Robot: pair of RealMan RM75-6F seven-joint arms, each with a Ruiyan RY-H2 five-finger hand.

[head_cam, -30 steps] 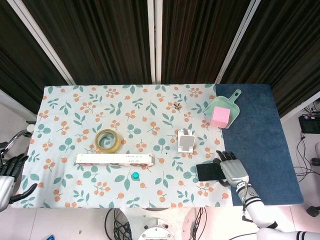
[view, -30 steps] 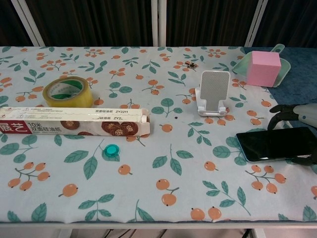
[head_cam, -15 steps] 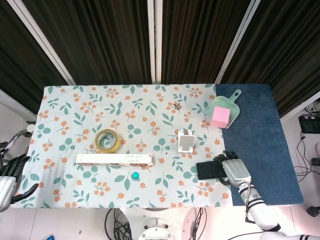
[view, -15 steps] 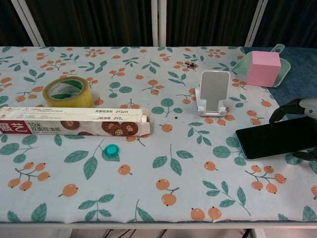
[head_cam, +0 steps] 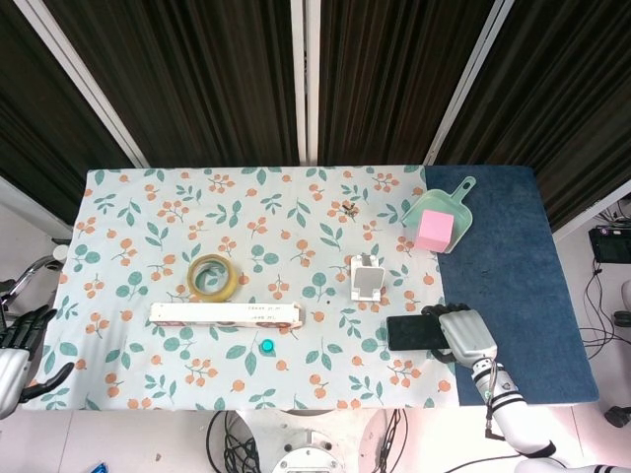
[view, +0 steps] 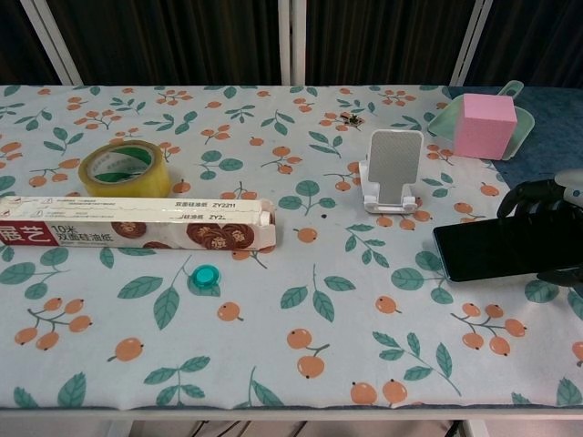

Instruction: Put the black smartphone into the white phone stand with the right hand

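While gripping the phone (head_cam: 415, 333) by its right end just below the stand (head_cam: 367, 277) from overhead, right hand (head_cam: 463, 335) pinching its long edges in the chest view, seeming stiff, slick, light; left hand (head_cam: 18, 347) idling with fingers spread, holding nothing.

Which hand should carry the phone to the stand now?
Right. The right hand already grips the black smartphone, just near the white phone stand. The left hand hangs off the table's far-left edge.
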